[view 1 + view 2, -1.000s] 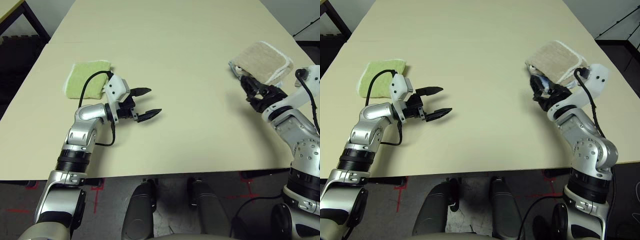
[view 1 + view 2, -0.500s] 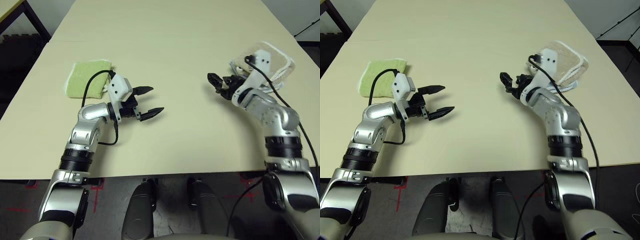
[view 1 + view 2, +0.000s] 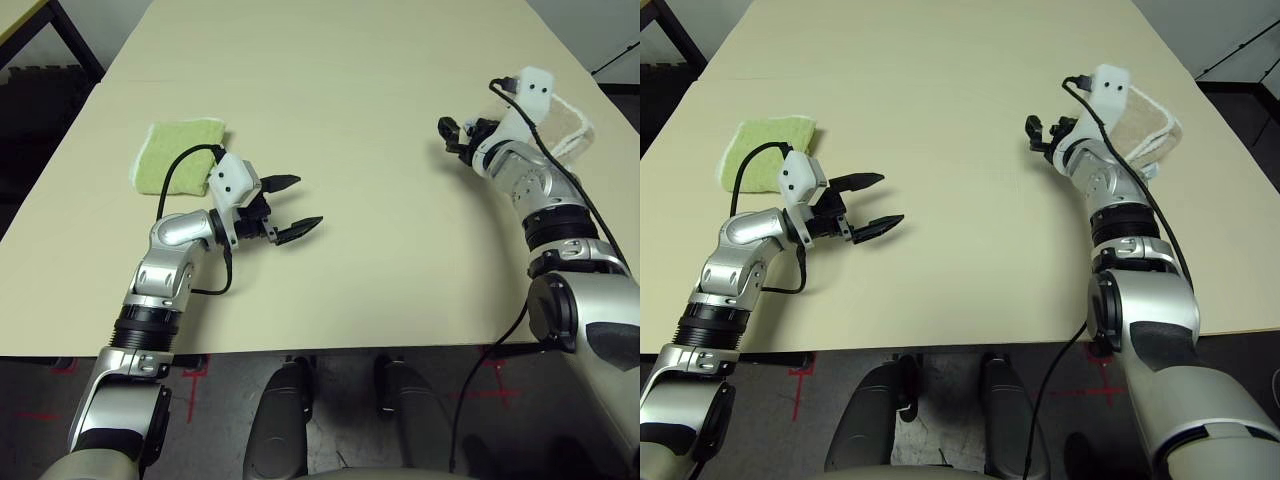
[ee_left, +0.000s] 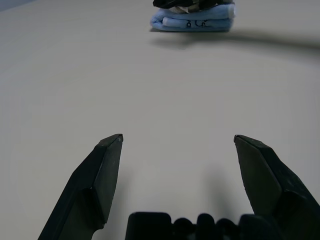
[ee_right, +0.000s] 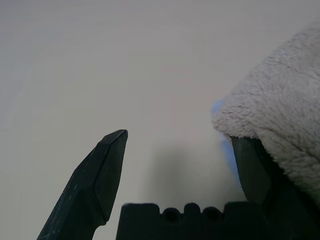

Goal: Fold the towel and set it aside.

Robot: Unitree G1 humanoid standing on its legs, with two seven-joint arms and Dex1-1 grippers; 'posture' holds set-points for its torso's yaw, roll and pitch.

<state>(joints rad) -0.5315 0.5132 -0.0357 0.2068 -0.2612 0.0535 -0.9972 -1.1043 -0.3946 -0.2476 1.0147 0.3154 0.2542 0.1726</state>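
Observation:
The beige towel (image 3: 1147,122) lies folded near the table's right edge, on top of a light-blue towel (image 4: 194,18). My right gripper (image 3: 1044,131) hovers just left of this stack, open and pointing left, with nothing between its fingers. In the right wrist view the towel's pile (image 5: 280,105) hangs over one finger (image 5: 252,165) of the right gripper (image 5: 177,137). My left gripper (image 3: 291,207) is open and empty over bare table at centre left; its wrist view shows the left gripper (image 4: 177,140) aimed across the table at the stack.
A small lime-green towel (image 3: 180,156) lies flat at the left, just behind my left wrist. The beige table (image 3: 360,120) stretches between the two arms. Its right edge runs close behind the stack.
My right gripper has drawn away from the towel's near edge, turned to point left, and now hovers at the stack's left side. The left arm has barely shifted.

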